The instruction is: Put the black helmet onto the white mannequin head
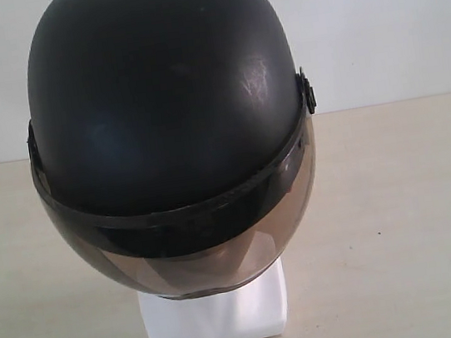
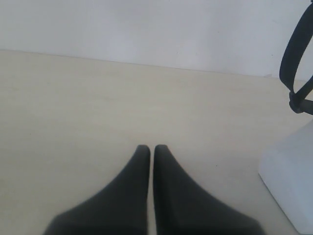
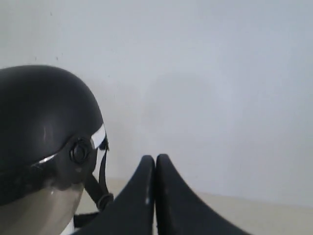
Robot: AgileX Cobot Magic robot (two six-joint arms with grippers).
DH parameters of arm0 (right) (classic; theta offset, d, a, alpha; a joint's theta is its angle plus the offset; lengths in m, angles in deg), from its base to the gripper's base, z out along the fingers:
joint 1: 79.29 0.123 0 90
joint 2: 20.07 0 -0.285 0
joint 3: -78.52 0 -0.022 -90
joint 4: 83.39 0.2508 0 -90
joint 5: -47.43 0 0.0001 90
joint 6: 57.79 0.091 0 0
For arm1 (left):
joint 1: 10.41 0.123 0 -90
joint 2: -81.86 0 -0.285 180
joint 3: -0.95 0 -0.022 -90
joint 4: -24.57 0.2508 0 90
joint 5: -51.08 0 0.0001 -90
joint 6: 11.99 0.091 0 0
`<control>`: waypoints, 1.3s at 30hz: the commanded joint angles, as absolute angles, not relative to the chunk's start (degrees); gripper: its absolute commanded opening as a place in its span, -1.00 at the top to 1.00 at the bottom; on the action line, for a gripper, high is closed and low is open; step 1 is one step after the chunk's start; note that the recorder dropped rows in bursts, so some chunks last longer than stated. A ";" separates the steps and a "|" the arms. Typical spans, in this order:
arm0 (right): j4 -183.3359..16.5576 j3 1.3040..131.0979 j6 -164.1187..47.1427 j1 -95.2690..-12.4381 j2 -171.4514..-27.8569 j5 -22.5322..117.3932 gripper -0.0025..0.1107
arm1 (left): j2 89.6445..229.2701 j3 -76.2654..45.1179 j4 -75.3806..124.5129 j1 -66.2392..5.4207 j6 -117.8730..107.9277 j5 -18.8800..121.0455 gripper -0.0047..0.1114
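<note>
Helmet [image 1: 166, 102] sits on the mannequin head [image 1: 217, 317] and covers it. Only the white base shows below the tinted visor [image 1: 196, 257]. The head stands upright on the pale desk [image 1: 409, 219], near the middle of the exterior view, with a plain wall [image 1: 381, 21] behind. The chin strap [image 2: 292, 63] hangs loose above the base.

Left hand [image 2: 151, 149]: fingers pressed together, nothing between them, over bare desk, apart from the base.

Right hand [image 3: 155, 159]: fingers together, empty, near the helmet's side by the visor pivot [image 3: 79, 152]; shell and fingers are apart.
</note>
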State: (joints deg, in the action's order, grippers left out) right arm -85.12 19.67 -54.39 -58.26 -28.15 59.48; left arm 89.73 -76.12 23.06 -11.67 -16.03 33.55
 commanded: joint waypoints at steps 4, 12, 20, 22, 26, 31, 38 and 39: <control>-85.83 5.00 -56.61 -58.23 -27.86 38.96 0.96 | 89.64 -76.27 23.19 -11.51 -16.76 33.55 0.84; -85.47 1.30 -57.79 -58.23 -27.86 48.28 0.96 | 89.64 -76.27 23.19 -11.51 -16.76 33.55 0.84; -85.47 1.30 -57.79 -58.23 -27.86 54.10 0.96 | 89.64 -76.27 23.19 -11.51 -16.76 33.55 0.84; -85.47 1.30 -57.79 -58.23 -27.86 56.23 0.96 | 89.64 -76.27 23.19 -11.51 -16.76 33.55 0.84; -85.47 1.30 -57.46 -58.23 -27.86 61.61 0.96 | 89.64 -76.27 23.19 -11.51 -16.76 33.55 0.84; -85.47 1.30 -57.79 -58.49 -27.86 64.25 0.96 | 89.64 -76.27 23.19 -11.51 -16.76 33.55 0.84; -84.15 1.30 -52.23 -72.00 -27.86 65.96 0.96 | 89.64 -76.27 23.19 -11.51 -16.76 33.55 0.84; -84.15 1.30 -52.23 -72.67 -27.86 65.96 0.96 | 89.64 -76.27 23.19 -11.51 -16.76 33.55 0.84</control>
